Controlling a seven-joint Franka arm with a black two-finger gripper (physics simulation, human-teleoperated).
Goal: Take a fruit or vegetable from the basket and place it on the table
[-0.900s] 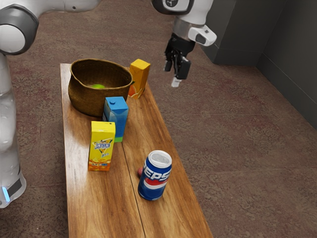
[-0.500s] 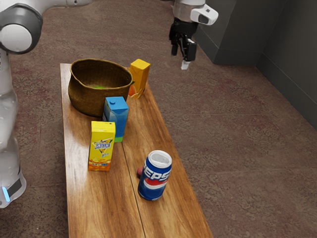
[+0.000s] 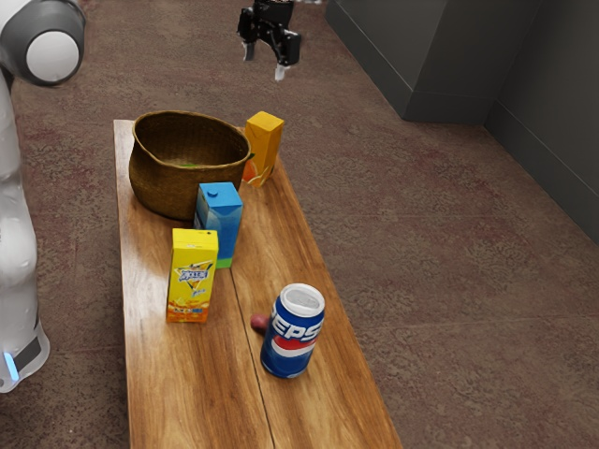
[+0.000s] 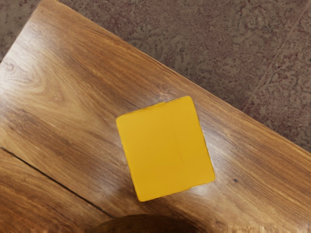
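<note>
Lining up over the basket
The empty gripper (image 3: 270, 45) hangs high near the orange carton (image 3: 264, 140), its fingers spread; green produce (image 3: 191, 166) lies inside the basket (image 3: 161, 187). It would do well to centre above the basket's mouth while still high, clearing the carton, then descend straight, fingers either side of the produce and off the rim, before closing gently.

Green item (image 3: 190, 166) mostly hidden inside basket (image 3: 164, 192), red item (image 3: 258, 322) partly behind can (image 3: 294, 329), table (image 3: 187, 393) cut off
</note>
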